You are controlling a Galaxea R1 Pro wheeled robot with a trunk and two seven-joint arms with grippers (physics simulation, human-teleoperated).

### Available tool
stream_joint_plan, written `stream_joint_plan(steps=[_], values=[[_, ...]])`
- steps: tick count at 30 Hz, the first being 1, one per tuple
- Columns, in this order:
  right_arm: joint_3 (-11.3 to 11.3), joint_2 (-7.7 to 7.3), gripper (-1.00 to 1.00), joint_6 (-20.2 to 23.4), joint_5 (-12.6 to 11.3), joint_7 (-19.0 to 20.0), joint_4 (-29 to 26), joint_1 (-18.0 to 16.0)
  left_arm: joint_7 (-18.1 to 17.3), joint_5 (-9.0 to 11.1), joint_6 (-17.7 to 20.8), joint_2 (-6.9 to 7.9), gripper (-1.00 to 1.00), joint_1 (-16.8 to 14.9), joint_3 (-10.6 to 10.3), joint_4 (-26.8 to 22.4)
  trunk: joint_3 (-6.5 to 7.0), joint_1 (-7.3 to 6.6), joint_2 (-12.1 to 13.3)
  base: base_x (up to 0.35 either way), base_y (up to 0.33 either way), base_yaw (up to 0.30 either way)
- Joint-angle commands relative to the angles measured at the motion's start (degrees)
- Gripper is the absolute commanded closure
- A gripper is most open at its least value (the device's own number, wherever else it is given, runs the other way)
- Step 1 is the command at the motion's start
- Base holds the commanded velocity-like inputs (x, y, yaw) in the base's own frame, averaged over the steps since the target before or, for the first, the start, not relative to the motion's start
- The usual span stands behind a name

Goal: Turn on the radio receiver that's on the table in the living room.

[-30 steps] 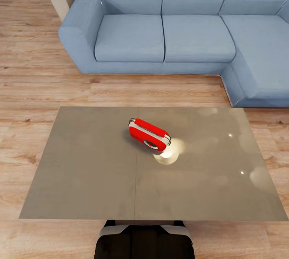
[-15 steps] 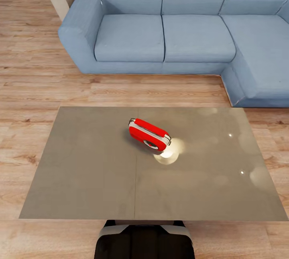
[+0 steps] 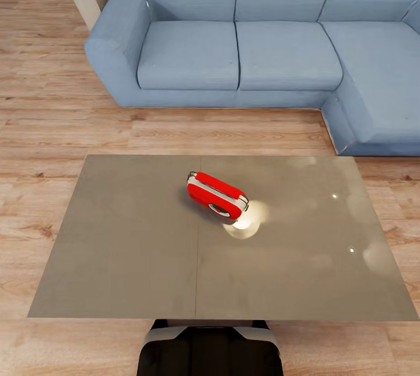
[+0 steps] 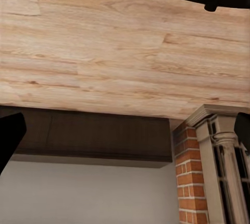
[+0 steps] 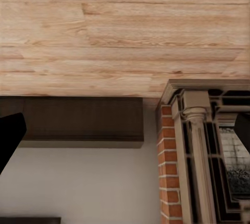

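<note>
Nearest in the head view is the robot's dark base, tucked against the near edge of the desk. There is one desk, low and rectangular with a glossy grey-brown top, a thin seam running front to back left of its middle and several pale light spots on its right half.

One radio receiver stands on the desk, a little beyond the centre and well in from every edge. It is small and red, a rounded rectangle with silver-white trim, a thin wire handle along its upper side and a round dark dial on the face turned toward the robot. It sits at a slant to the desk's edges, and a bright reflection lies on the top just beside its near right corner.

Beyond the desk, across a strip of light wood plank floor, stands one blue L-shaped sofa against a beige wall.

In each wrist view dark finger edges sit at opposite sides, so both sets of jaws stand spread wide with nothing between them, over plank floor, a brick column and dark woodwork.
</note>
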Motion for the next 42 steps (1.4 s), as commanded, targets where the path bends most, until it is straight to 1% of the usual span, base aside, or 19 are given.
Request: stream_joint_plan(steps=[1, 8, 19, 31, 32, 34, 35, 36, 39, 40, 41, 42], values=[[0.00, -0.01, -1.00, -0.01, 0.00, 0.00, 0.00, 0.00, -0.01, 0.00, 0.00, 0.02, -1.00, -0.02, -0.02, -0.01, 0.00, 0.00, 0.00, 0.000, 0.000, 0.000], [-0.07, -0.06, -1.00, -0.03, 0.00, 0.00, 0.00, 0.00, -0.21, -0.05, -0.02, 0.08, -1.00, -0.05, -0.08, -0.27, 0.00, 0.00, 0.00, 0.000, 0.000, 0.000], [-0.14, -0.13, -1.00, -0.03, 0.02, -0.08, -0.05, 0.00, -0.53, -0.08, 0.44, 0.09, -1.00, -0.04, -0.12, -3.77, 0.00, 0.00, 0.00, 0.000, 0.000, 0.000], [-0.14, -0.09, -1.00, -0.03, 0.02, 0.00, -0.43, 0.00, -0.53, 0.00, 0.60, 0.05, -1.00, -0.03, -0.09, -4.26, 0.00, 0.00, 0.00, 0.000, 0.000, 0.000], [-0.16, -0.31, -1.00, -0.91, 0.18, -0.64, -1.30, 0.00, -0.53, 0.01, 0.63, 0.12, -1.00, -0.02, -0.17, -5.86, 0.00, 0.00, 0.00, 0.000, 0.000, 0.000], [-0.17, -0.41, -1.00, -0.71, 0.29, -0.82, -3.57, 0.00, -0.63, 0.01, 0.70, 0.16, -1.00, -0.03, -0.17, -7.47, 0.00, 0.00, 0.00, 0.000, 0.000, 0.000], [-0.17, -0.45, -1.00, -0.53, 0.31, -0.95, -5.54, 0.00, -0.70, 0.01, 0.77, 0.20, -1.00, -0.03, -0.17, -8.60, 0.00, 0.00, 0.00, 0.000, 0.000, 0.000], [-0.16, -0.55, -1.00, -0.27, 0.35, -1.34, -8.88, 0.00, -0.79, 0.01, 1.30, 0.18, -1.00, -0.03, -0.17, -10.78, 0.00, 0.00, 0.00, 0.000, 0.000, 0.000], [-0.23, -0.68, -1.00, 0.02, 1.04, -1.59, -11.21, 0.00, -0.86, 0.01, 2.54, 0.05, -1.00, -0.03, -0.17, -13.30, 0.00, 0.00, 0.00, 0.000, 0.000, 0.000], [-0.30, -0.78, -1.00, 0.37, 2.12, -1.69, -14.41, -0.02, -0.89, 0.01, 4.24, -0.03, -1.00, -0.02, -0.17, -16.45, 0.00, 0.00, 0.00, 0.000, 0.000, 0.000], [-0.32, -0.83, -1.00, 1.20, 2.71, -1.71, -17.35, -0.04, -0.89, 0.01, 5.54, -0.03, -1.00, -0.03, -0.17, -18.81, 0.00, 0.00, 0.00, 0.000, 0.000, 0.000], [-0.33, -0.87, -1.00, 2.80, 3.21, -1.70, -21.03, -0.09, -0.92, 0.01, 7.07, -0.02, -1.00, -0.03, -0.17, -21.54, 0.00, 0.00, 0.00, 0.000, 0.000, 0.000]])
